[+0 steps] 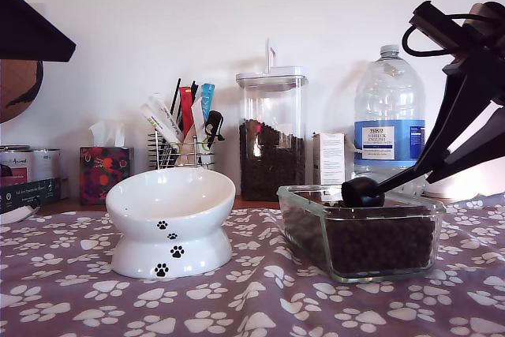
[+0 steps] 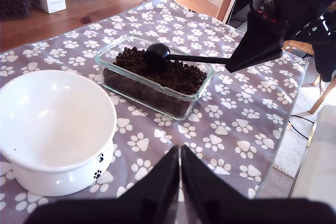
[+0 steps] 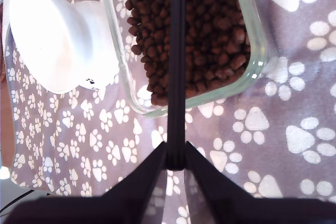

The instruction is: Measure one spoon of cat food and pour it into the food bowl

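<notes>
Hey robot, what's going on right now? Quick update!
My second gripper shut on spoon, over the cat food in glass dish. My first gripper shut, empty. Food bowl empty, path clear.

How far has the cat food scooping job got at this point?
Done: my second gripper holds the black plastic spoon. In hand: its bowl sits at the dark brown kibble in the clear glass dish. Left: the white paw-print food bowl looks empty.
</notes>
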`<state>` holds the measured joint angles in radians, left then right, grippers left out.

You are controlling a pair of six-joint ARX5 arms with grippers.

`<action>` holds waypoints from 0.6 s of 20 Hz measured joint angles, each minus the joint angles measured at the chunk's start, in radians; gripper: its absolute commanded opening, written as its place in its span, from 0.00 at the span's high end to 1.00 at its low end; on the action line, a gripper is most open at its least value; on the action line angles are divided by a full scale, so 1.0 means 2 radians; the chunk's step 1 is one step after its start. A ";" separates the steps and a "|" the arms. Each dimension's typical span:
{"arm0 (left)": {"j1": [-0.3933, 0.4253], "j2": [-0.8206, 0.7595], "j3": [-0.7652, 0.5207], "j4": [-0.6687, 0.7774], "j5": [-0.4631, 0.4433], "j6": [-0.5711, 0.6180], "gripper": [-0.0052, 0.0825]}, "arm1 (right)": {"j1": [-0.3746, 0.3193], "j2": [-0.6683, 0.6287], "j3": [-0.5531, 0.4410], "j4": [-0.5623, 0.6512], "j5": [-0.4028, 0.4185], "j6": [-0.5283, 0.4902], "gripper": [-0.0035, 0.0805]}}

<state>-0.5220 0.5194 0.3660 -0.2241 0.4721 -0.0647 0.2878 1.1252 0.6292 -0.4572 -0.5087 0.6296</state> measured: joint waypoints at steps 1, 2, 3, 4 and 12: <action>0.000 0.000 0.000 0.000 0.000 0.000 0.96 | 0.000 0.000 0.000 0.001 -0.007 0.001 0.97; 0.000 0.000 0.000 0.000 0.000 0.000 0.96 | 0.000 0.000 0.000 0.001 -0.013 0.001 0.97; 0.000 0.000 0.000 0.000 0.000 0.000 0.96 | 0.000 0.002 0.000 0.004 -0.017 0.001 0.97; 0.000 0.000 0.000 0.000 0.000 0.000 0.96 | 0.000 0.006 0.000 0.009 -0.018 0.001 0.97; 0.000 0.000 0.000 0.000 0.000 0.000 0.96 | -0.002 0.058 0.001 0.026 -0.020 -0.013 0.95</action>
<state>-0.5220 0.5194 0.3660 -0.2241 0.4717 -0.0647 0.2829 1.2419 0.6308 -0.4049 -0.5484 0.6029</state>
